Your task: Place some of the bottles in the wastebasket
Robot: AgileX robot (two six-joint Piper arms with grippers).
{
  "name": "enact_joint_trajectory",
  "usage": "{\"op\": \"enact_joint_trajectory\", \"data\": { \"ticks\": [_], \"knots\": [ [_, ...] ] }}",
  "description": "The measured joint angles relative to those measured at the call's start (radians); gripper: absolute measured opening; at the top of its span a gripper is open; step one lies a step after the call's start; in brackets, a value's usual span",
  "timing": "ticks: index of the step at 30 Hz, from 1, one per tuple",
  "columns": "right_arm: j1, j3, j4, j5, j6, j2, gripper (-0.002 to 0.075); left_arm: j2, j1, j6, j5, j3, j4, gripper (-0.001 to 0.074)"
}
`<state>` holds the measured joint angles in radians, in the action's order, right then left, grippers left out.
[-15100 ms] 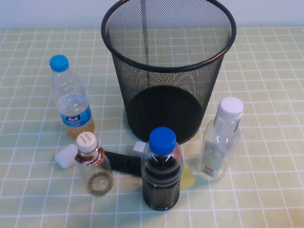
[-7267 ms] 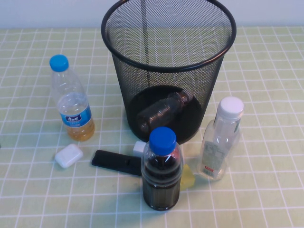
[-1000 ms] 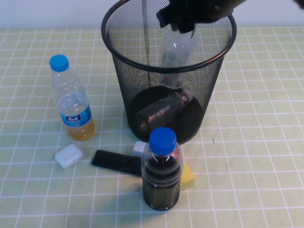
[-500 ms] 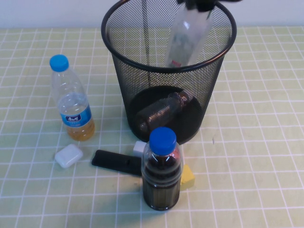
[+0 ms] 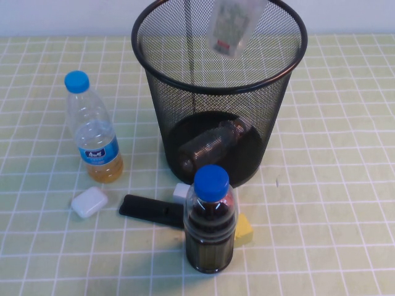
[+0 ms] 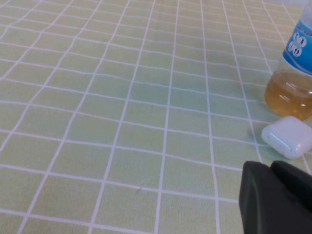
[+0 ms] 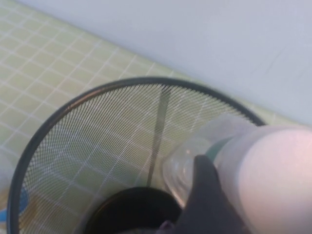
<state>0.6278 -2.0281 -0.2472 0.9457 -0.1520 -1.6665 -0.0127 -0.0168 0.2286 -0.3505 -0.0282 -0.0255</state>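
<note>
Since the frame half a second earlier the taller bottle [image 5: 231, 24] has risen and now hangs at the top centre of the high view above the wastebasket [image 5: 217, 92] mouth, its top cut off by the frame edge, red-marked label lowest. Right gripper [image 7: 204, 195]: seen only in its wrist view, a dark finger [image 7: 207, 202] pressed against the bottle's clear body below the wide white cap, clamped on it over the open bin. Small squat bottle [image 5: 210, 143]: lying on its side on the wastebasket floor. Left gripper [image 6: 275, 197]: low over the tabletop [image 6: 122, 97] beside a white case [image 6: 288, 137]; finger spacing cannot be told. Blue-capped dark bottle [image 5: 210, 219]: lower centre, upright. Slim blue-label bottle [image 5: 92, 129]: left, upright.
</note>
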Motion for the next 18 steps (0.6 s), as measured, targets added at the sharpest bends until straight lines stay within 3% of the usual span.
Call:
{"op": "enact_joint_trajectory", "data": {
  "ticks": [7, 12, 14, 18],
  "knots": [
    [0.0, 0.0, 0.033, 0.009, 0.0, -0.021, 0.0507, 0.0, 0.0, 0.002, 0.0, 0.0, 0.0, 0.0001],
    [0.0, 0.0, 0.042, 0.07, 0.029, 0.007, 0.0511, 0.0, 0.0, 0.002, 0.0, 0.0, 0.0, 0.0001],
    [0.0, 0.0, 0.055, 0.117, 0.055, 0.035, 0.0443, 0.0, 0.0, 0.002, 0.0, 0.0, 0.0, 0.0001],
    [0.0, 0.0, 0.065, 0.246, 0.102, 0.114, 0.0155, 0.0, 0.0, 0.002, 0.0, 0.0, 0.0, 0.0001]
  ]
}}
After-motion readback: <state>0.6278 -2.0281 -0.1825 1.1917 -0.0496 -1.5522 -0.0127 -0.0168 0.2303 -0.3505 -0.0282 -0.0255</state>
